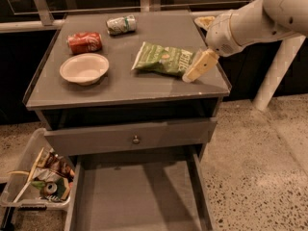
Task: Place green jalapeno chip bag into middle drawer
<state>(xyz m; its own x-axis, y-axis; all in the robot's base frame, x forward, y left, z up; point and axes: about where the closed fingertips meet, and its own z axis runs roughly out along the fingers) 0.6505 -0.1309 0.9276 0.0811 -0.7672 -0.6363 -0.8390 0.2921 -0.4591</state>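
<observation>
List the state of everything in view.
Chip bag: lying flat on tabletop.
Gripper: at bag's right-hand end, open, not holding it.
Middle drawer: open, floor bare.
Knob drawer: looks shut.
Red can: crushed, on side.
Silver can: crushed, on side.
Bowl: upright, empty.
Bin: holds trash.

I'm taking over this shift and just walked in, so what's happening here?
A one-armed robot has its gripper low over the cabinet top, at the end of the green jalapeno chip bag farthest from the bowl. The bag lies flat on the top; the gripper is open and does not have hold of it. Below, the middle drawer stands pulled out, and the bag is not yet in it. A red can and a silver-green can lie beyond the bowl.
</observation>
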